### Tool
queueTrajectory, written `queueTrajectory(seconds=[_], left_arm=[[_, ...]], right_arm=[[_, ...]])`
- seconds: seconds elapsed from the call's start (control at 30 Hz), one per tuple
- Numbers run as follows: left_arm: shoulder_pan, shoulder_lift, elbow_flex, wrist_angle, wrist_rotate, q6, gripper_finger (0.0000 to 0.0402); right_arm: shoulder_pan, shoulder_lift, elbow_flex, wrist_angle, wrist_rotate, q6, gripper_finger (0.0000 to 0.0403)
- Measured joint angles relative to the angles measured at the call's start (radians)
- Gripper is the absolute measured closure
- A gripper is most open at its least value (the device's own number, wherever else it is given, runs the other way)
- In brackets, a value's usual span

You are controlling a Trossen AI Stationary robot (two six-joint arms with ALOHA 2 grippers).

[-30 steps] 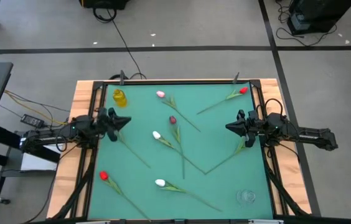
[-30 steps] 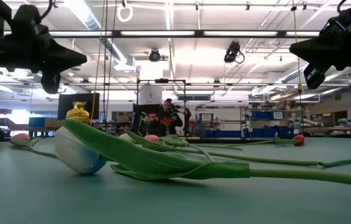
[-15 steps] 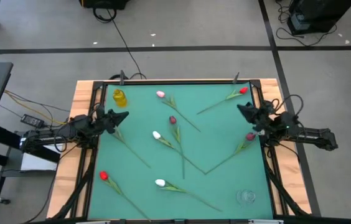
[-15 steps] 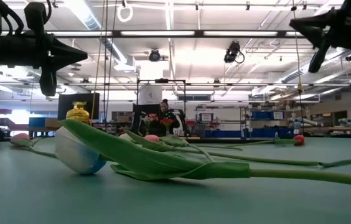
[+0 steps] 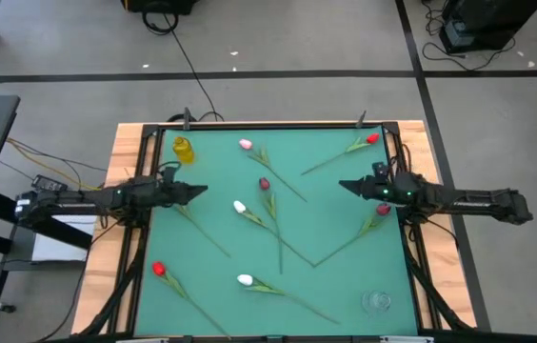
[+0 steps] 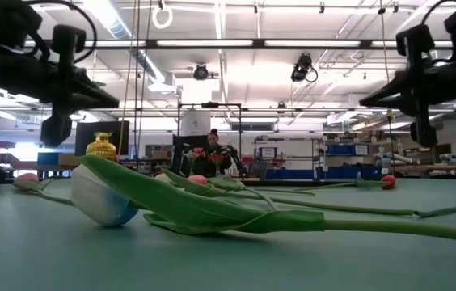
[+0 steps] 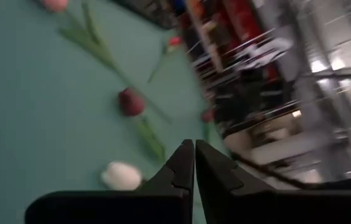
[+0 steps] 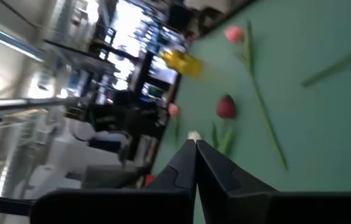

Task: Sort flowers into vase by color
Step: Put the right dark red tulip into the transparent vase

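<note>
1. Your left claw (image 5: 199, 191) hung above the left side of the green table (image 5: 335, 286), fingers pressed together and holding nothing, its tip pointing toward the middle.
2. Your right claw (image 5: 344, 186) faced it from the right side, likewise pinched closed and empty, raised off the mat.
3. Eight flowers lay scattered flat on the table, none in a vase. A pink tulip (image 5: 246, 145) rested near the far edge, just right of the yellow vase (image 5: 183, 150) in the far left corner.
4. A dark maroon tulip (image 5: 264, 184) lay near the centre, with a white tulip (image 5: 240, 207) just below and left of it.
5. A red tulip (image 5: 372, 139) sat in the far right corner, its stem running diagonally inward.
6. Another maroon tulip (image 5: 382, 209) lay close under your right arm, by the right edge.
7. A second red tulip (image 5: 158, 270) lay near the left edge toward the front, and a second white tulip (image 5: 245, 280) lay at front centre.
8. A clear glass vase (image 5: 376, 302) stood in the near right corner.
9. In the low view, a person (image 6: 212, 153) was visible in the room beyond the table.
</note>
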Motion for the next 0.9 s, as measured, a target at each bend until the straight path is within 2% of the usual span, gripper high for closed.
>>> queueTrajectory(seconds=[0.2,0.43,0.5,0.63,0.73,0.9], left_arm=[[0.0,0.18,0.07,-0.032,0.015,0.008,0.0398],[0.001,0.322,0.184,-0.04,0.015,0.102,0.0399],[0.005,0.345,0.211,-0.042,0.015,0.139,0.04],[0.015,0.357,0.237,-0.039,0.015,0.194,0.0397],[0.015,0.357,0.242,-0.039,0.014,0.218,0.0385],[0.015,0.379,0.239,-0.051,0.011,0.072,0.037]], right_arm=[[0.0,0.196,0.109,-0.079,-0.039,-0.016,0.0388],[0.001,0.434,0.31,-0.284,-0.109,-0.134,0.0389],[0.001,0.498,0.367,-0.316,-0.112,-0.17,0.0389],[0.001,0.61,0.437,-0.3,-0.184,-0.319,0.0388],[0.001,0.677,0.469,-0.284,-0.241,-0.335,0.0388],[0.004,0.755,0.482,-0.285,-0.239,-0.318,0.0387]])
